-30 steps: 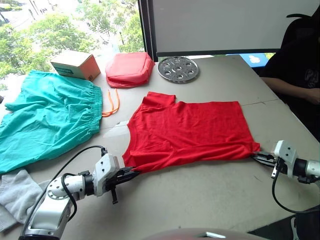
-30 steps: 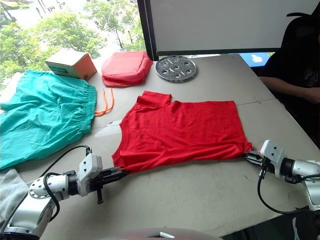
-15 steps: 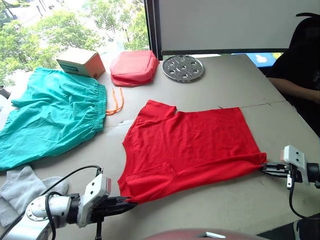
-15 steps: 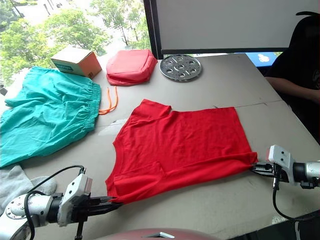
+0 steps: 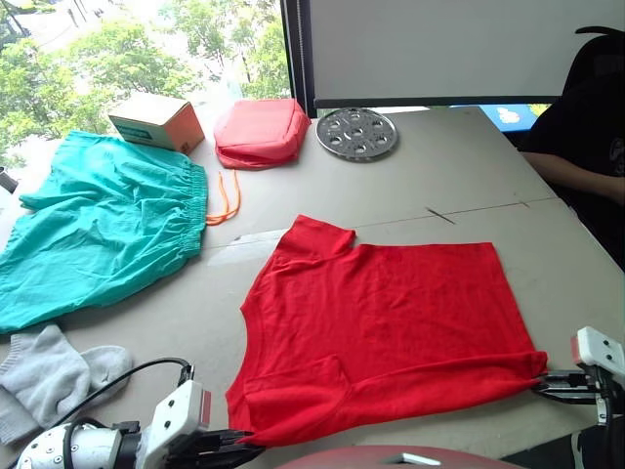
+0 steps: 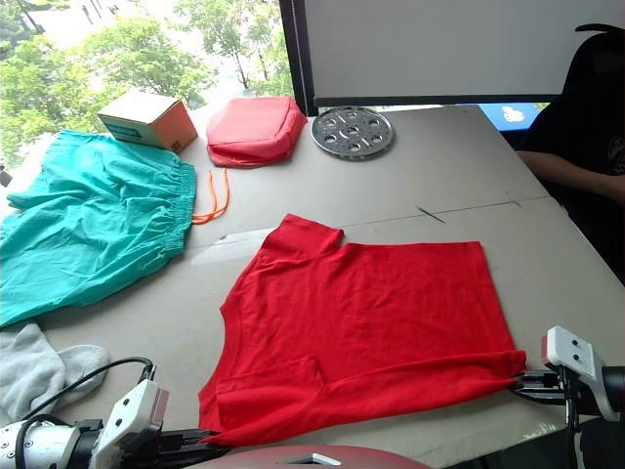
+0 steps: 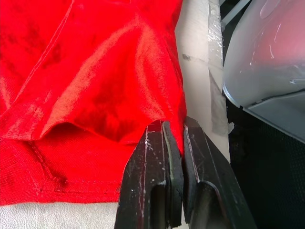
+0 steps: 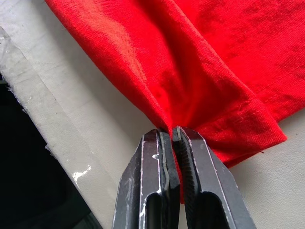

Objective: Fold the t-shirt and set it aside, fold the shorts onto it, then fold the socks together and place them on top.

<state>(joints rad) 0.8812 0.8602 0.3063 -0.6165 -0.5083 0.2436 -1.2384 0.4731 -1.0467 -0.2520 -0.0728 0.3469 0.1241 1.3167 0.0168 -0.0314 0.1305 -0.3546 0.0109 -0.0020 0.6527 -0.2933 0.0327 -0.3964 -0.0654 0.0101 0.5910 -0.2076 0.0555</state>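
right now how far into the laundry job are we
Nothing finished yet. In hand: the t-shirt lies flat, left gripper and right gripper each shut on a near corner. Left: the shorts and the socks lie unfolded on the table.

t-shirt [image 5: 381, 327] plain bright red, no print. shorts [image 5: 98, 230] at 10 o'clock solid teal-green, drawstring [image 5: 223, 198] orange. socks [image 5: 44, 376] at 8 o'clock light grey. pouch [image 5: 259, 132] at 12 salmon-red. box [image 5: 156, 120] at 11 tan-orange with a teal and white side. round tray [image 5: 356, 133] silver-grey, dotted with holes. table [image 5: 469, 166] pale beige. gripper fingers [image 8: 162, 191] black with scuffed pale edges, wrist housings white.
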